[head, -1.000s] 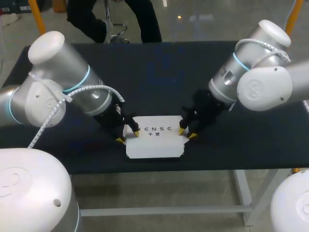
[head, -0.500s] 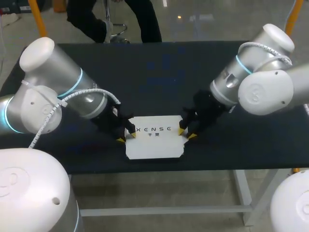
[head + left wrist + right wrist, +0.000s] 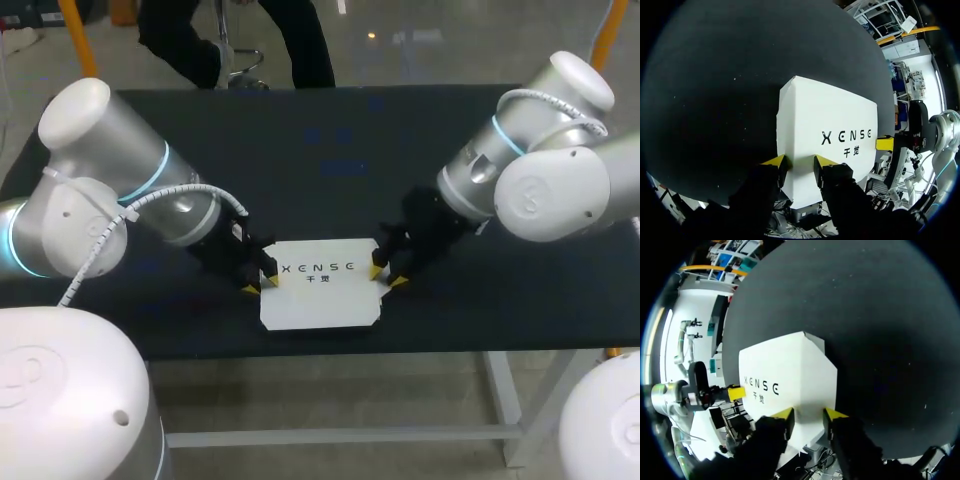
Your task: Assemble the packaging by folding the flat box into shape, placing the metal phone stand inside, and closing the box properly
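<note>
A white box (image 3: pixel 320 295) with dark print on its lid lies flat near the front edge of the black table (image 3: pixel 320 150). My left gripper (image 3: pixel 261 285) is at the box's left end. In the left wrist view the box (image 3: pixel 830 125) has its near edge between the two yellow tips of that gripper (image 3: pixel 800 164), which press it from both sides. My right gripper (image 3: pixel 387 276) holds the right end the same way; its wrist view shows the box (image 3: pixel 785 375) edge pinched in the gripper (image 3: pixel 808 416). No metal phone stand is in view.
Bare black tabletop stretches behind the box and out to both sides. The table's front edge (image 3: pixel 320 350) runs just in front of the box. Each wrist view catches the other arm's yellow fingertip (image 3: pixel 885 144) (image 3: pixel 736 392) at the box's far end.
The left gripper's fingers have drawn together onto the box's left end, and the left arm has swung slightly outward. The right gripper and the box have stayed put.
</note>
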Robot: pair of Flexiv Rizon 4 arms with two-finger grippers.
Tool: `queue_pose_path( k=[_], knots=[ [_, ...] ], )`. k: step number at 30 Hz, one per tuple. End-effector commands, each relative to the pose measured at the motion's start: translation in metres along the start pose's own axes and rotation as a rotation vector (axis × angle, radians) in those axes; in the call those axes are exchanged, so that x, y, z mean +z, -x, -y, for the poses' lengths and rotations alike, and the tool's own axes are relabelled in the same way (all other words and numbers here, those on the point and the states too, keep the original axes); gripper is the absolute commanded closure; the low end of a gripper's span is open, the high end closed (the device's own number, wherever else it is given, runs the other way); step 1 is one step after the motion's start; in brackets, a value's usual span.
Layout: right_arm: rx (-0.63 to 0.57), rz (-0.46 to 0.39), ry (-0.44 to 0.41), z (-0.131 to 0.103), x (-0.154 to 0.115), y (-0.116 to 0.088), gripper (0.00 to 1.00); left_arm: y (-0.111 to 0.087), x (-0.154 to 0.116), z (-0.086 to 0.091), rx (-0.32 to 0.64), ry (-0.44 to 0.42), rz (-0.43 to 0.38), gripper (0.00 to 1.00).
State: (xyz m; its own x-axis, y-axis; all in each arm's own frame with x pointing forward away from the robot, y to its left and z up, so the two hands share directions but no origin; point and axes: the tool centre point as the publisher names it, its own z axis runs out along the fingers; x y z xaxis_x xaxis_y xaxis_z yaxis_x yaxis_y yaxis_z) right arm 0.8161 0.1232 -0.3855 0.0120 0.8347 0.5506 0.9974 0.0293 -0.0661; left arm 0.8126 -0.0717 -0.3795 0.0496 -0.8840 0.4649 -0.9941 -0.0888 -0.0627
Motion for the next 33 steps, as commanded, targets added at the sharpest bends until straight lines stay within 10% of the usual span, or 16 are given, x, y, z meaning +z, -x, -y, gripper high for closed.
queue_pose_path(
  k=[1,6,13,33],
  knots=[
    [-0.001,-0.004,-0.003,0.0003,-0.0003,0.0005,0.57,0.0007,0.003,-0.0011,0.0,-0.001,0.004,0.61],
    [-0.001,-0.004,-0.003,0.0003,-0.0003,0.0005,0.6,0.0007,0.003,-0.0011,0.0,-0.001,0.004,0.52],
    [-0.001,-0.004,-0.003,0.0003,-0.0003,0.0005,0.65,0.0007,0.003,-0.0011,0.0,-0.001,0.004,0.74],
    [-0.017,-0.072,0.027,0.0054,-0.0041,0.0052,0.62,0.0041,0.0112,-0.0026,0.015,-0.004,-0.016,0.56]
  ],
)
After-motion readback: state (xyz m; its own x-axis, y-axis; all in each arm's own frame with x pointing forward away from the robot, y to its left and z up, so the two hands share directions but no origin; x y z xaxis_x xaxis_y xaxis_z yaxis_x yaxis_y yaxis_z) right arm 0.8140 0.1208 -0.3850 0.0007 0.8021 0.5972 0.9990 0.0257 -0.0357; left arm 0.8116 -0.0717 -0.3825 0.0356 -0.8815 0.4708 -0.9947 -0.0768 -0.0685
